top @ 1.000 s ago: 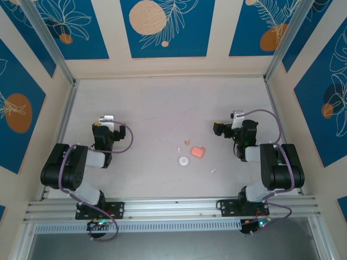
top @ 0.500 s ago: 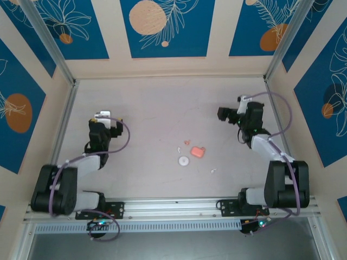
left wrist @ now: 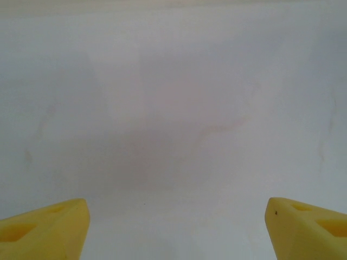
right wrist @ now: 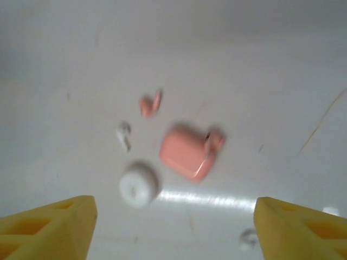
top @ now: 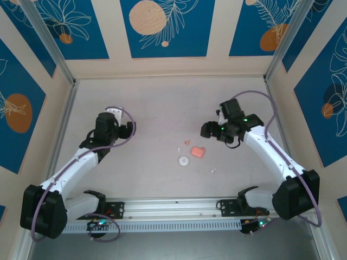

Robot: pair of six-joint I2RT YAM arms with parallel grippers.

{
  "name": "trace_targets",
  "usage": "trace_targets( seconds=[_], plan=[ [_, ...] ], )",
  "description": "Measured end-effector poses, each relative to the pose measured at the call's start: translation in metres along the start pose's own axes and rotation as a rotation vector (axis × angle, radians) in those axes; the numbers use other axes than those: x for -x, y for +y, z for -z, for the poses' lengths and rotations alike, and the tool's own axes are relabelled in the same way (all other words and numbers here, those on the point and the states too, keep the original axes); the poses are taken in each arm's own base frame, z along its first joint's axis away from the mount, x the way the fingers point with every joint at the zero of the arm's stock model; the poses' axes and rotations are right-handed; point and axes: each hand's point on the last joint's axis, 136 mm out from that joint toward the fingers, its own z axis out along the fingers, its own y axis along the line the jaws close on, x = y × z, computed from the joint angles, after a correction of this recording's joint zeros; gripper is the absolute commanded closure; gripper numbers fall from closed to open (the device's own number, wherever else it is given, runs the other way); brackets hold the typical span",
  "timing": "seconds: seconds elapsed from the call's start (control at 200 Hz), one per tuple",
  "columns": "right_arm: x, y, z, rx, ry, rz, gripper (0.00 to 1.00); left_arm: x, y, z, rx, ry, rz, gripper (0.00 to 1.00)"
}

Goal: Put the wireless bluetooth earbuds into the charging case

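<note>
Approach step: the right pincer point(right wrist: 174, 206), spread and empty like the left pincer point(left wrist: 176, 206), hovers near the salmon-pink rounded plastic charging case point(right wrist: 184, 154) on the white table point(right wrist: 271, 81) (tiny pink and white earbuds point(right wrist: 149, 104) lie just beside it), so the next move probably calls for a precise pinch on one bud.

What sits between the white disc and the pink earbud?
A small white earbud, slightly off the line, touching neither the white disc nor the pink earbud. Clearest in the right wrist view.

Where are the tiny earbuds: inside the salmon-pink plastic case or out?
Out: pale pink earbud and white earbud lie beside the salmon-pink plastic case.
</note>
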Motion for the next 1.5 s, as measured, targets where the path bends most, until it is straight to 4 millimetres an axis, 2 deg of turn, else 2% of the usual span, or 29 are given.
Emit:
trace_targets(
  seconds=[0.09, 0.19, 0.31, 0.505, 0.7, 0.93, 1.28, 1.495],
  plan=[
    [-0.031, 0.015, -0.015, -0.019, 0.116, 0.061, 0.28, -0.018, -0.006, -0.003, -0.022, 0.072, 0.022, 0.16],
    [-0.057, 0.026, -0.025, -0.038, 0.204, 0.15, 0.29, -0.027, -0.007, -0.003, -0.032, 0.108, 0.054, 0.15],
    [-0.065, 0.032, -0.033, -0.06, 0.261, 0.169, 0.31, -0.036, -0.009, -0.002, -0.042, 0.141, 0.083, 0.15],
    [-0.081, 0.049, -0.058, -0.111, 0.358, 0.219, 0.31, -0.048, -0.011, -0.002, -0.056, 0.177, 0.114, 0.15],
    [-0.089, 0.059, -0.086, -0.16, 0.426, 0.316, 0.31, -0.051, -0.014, -0.002, -0.07, 0.186, 0.12, 0.15],
    [-0.093, 0.051, -0.114, -0.211, 0.498, 0.362, 0.32, -0.051, -0.014, 0.0, -0.073, 0.186, 0.12, 0.15],
    [-0.096, 0.053, -0.131, -0.229, 0.53, 0.396, 0.32, -0.052, -0.014, 0.001, -0.074, 0.189, 0.12, 0.15],
    [-0.096, 0.051, -0.14, -0.252, 0.529, 0.412, 0.36, -0.054, -0.014, 0.001, -0.076, 0.194, 0.121, 0.15]
  ],
)
